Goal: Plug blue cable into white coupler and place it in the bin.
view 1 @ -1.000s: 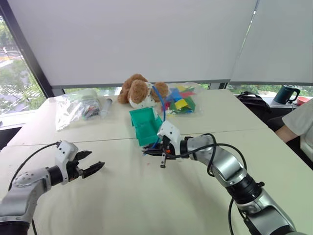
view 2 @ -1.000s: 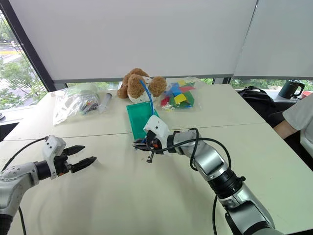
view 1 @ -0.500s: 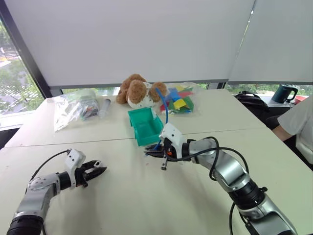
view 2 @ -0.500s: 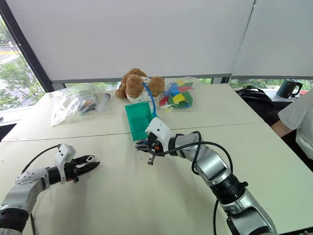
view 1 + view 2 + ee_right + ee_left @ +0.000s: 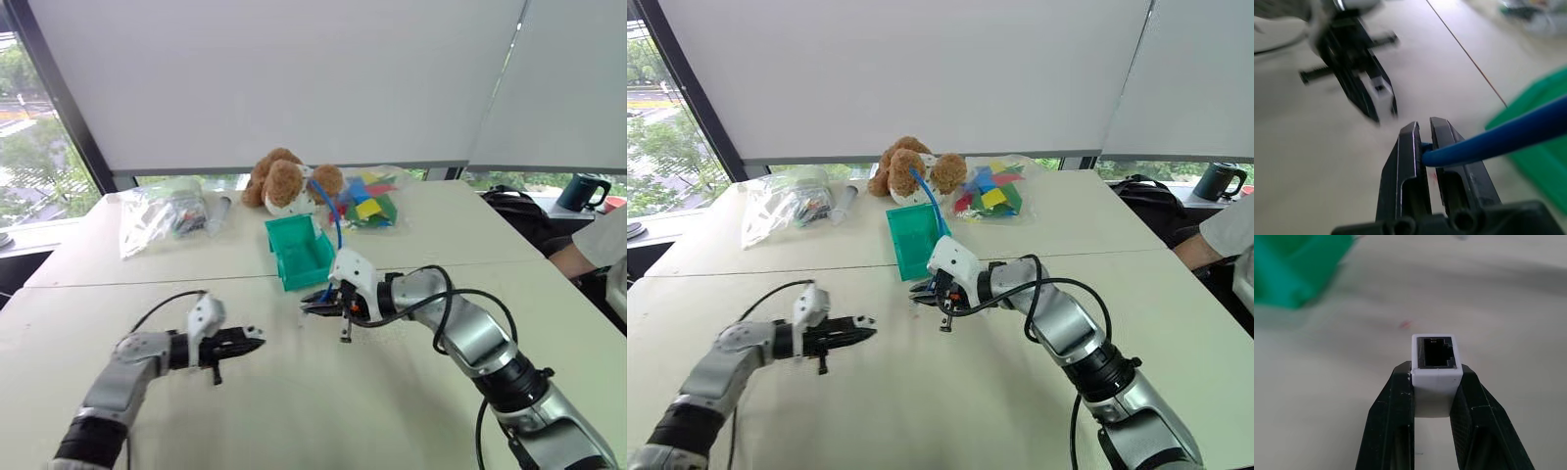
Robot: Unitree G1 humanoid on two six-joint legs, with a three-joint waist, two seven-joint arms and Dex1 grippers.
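Note:
My left gripper [image 5: 1435, 368] is shut on the white coupler [image 5: 1434, 380], whose open socket faces up toward the wrist camera. In the left eye view the left gripper [image 5: 247, 342] hovers low over the table, pointing right toward my right gripper [image 5: 319, 307]. The right gripper [image 5: 1423, 128] is shut on the blue cable [image 5: 1498, 136] near its end. The cable [image 5: 337, 223] arcs up and back over the teal-green bin [image 5: 302, 253]. The coupler [image 5: 1379, 87] sits a short gap from the right fingertips. The cable's plug is hidden between the fingers.
A brown teddy bear [image 5: 284, 181] sits behind the bin, with a clear bag of coloured blocks [image 5: 370, 208] to its right. Another clear bag [image 5: 162, 209] lies at the back left. A person's sleeve [image 5: 602, 245] shows at the right edge.
My left gripper's fingers have closed from wide open, and it has swung right toward the right gripper. The right gripper has barely moved. The camera has shifted a little.

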